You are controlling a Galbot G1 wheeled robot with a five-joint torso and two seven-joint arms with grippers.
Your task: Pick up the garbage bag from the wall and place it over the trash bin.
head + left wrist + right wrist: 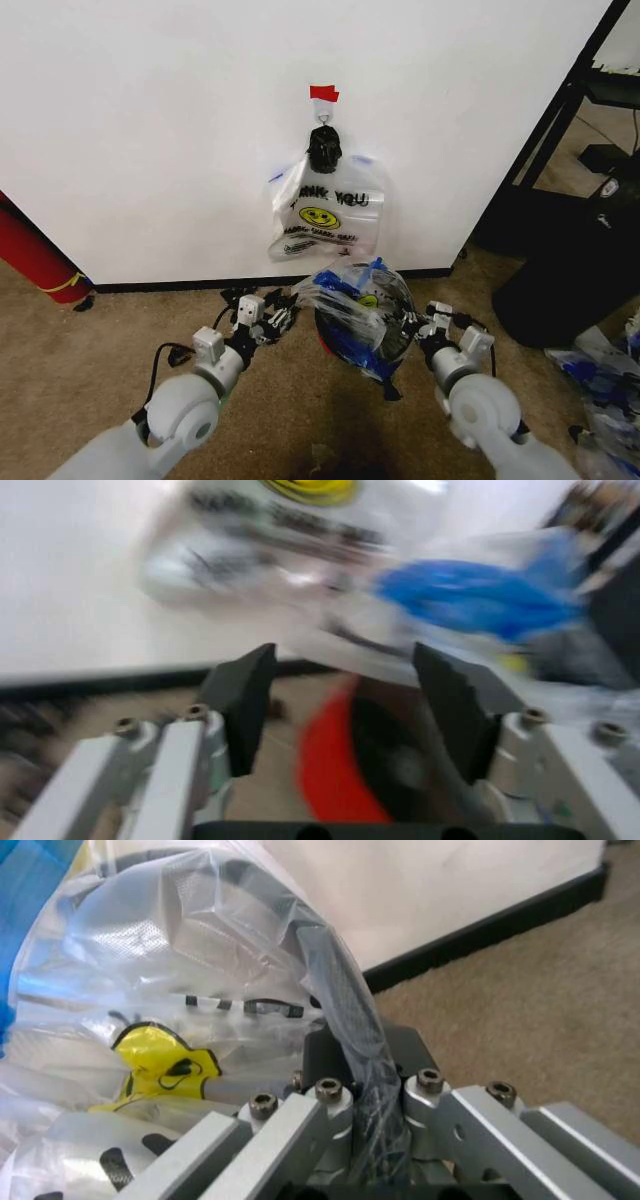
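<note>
Garbage bag point(352, 300) over trash bin point(345, 1001) — right end effector point(418, 327) pinching rim.

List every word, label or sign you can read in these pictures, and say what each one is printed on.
"THANK YOU" in black letters, the "TH" partly creased: on the clear bag hanging on the wall.
Yellow smiley face under that lettering: same hanging bag.
Small black line below the smiley: too small to read.
Yellow smiley mark: on the garbage bag draped over the trash bin; the black print beside it is too crumpled to read.
</note>
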